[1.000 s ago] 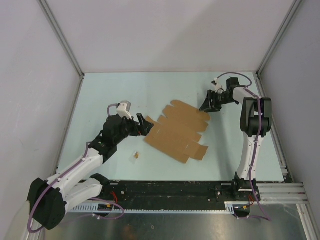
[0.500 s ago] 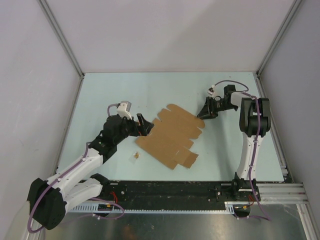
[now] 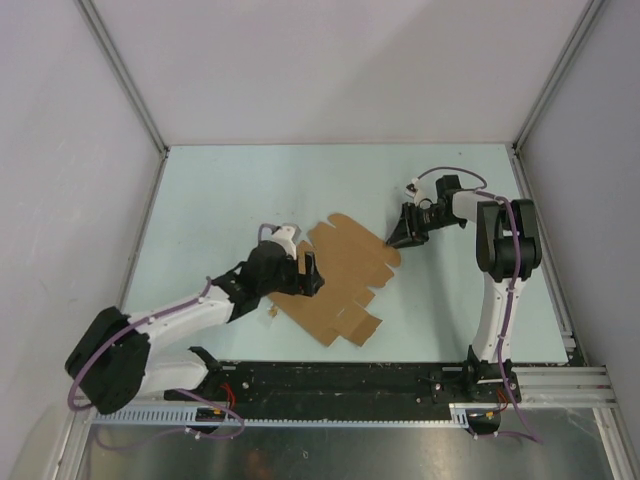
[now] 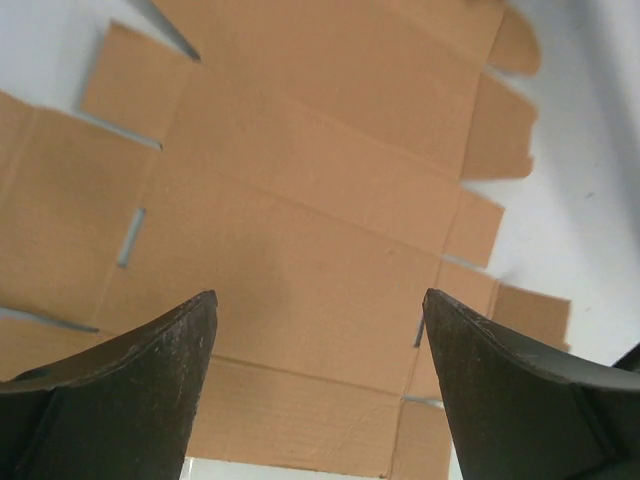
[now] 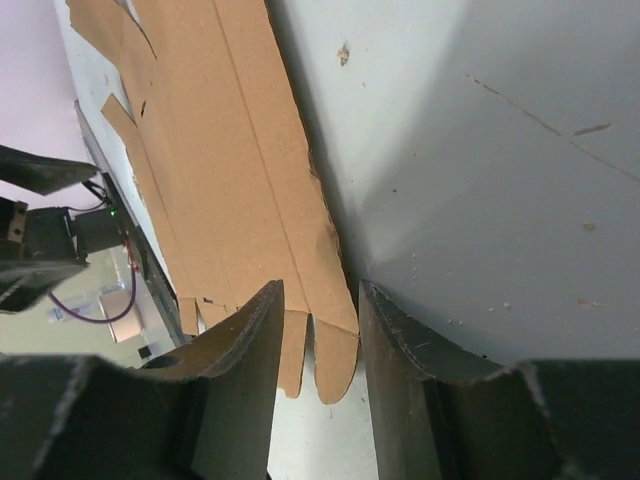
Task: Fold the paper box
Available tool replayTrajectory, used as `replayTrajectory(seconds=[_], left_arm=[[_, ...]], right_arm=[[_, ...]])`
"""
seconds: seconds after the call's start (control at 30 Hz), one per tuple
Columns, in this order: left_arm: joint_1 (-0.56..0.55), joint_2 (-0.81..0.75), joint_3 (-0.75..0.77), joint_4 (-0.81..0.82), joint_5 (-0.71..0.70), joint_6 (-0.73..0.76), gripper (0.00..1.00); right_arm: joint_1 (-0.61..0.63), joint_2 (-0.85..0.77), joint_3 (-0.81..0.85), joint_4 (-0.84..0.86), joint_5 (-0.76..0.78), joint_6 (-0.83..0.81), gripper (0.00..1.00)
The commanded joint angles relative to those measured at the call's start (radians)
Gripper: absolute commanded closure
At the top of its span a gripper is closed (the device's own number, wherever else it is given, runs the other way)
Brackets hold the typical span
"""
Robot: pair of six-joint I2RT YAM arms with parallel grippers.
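Observation:
The paper box [image 3: 345,268] is a flat brown die-cut sheet lying mid-table, its flaps spread out. My left gripper [image 3: 306,272] hovers over the sheet's left edge, open. In the left wrist view the sheet [image 4: 300,200] fills the space under the wide-apart left gripper [image 4: 320,295]. My right gripper [image 3: 396,238] is at the sheet's far right corner. In the right wrist view the right gripper [image 5: 320,287] is half closed, with a gap left. The sheet's edge and two rounded tabs [image 5: 335,350] lie between its fingers, not pinched.
A tiny brown scrap [image 3: 271,311] lies on the pale table [image 3: 250,190] just near of the left gripper. Grey walls with metal posts close in the back and sides. A black rail [image 3: 340,385] runs along the near edge.
The sheet has slid left and toward the near edge. My right gripper followed it leftward while its jaws narrowed. My left arm reached right, over the sheet's left edge.

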Motion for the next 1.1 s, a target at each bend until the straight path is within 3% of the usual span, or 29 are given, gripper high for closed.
replayTrajectory(seconds=[0.0,0.13,0.37,0.6,0.8,1.07], left_arm=[[-0.069,0.064,0.052,-0.044,-0.112,-0.008,0.12],[-0.098,0.144,0.076,-0.114,-0.175,-0.017,0.18],[-0.111,0.221,0.073,-0.116,-0.152,-0.031,0.28],[-0.114,0.268,0.072,-0.114,-0.152,-0.034,0.32],[-0.114,0.293,0.073,-0.113,-0.155,-0.036,0.34],[-0.114,0.293,0.078,-0.114,-0.157,-0.027,0.34]], right_arm=[[0.008,-0.045,-0.048,0.040,0.104,0.034,0.59],[0.011,-0.048,-0.058,0.054,0.094,0.038,0.59],[0.037,-0.048,-0.068,0.059,0.121,0.035,0.54],[0.042,-0.088,-0.091,0.050,0.222,0.061,0.38],[0.043,-0.123,-0.132,0.019,0.368,0.107,0.35],[0.025,-0.206,-0.203,0.025,0.439,0.152,0.30]])
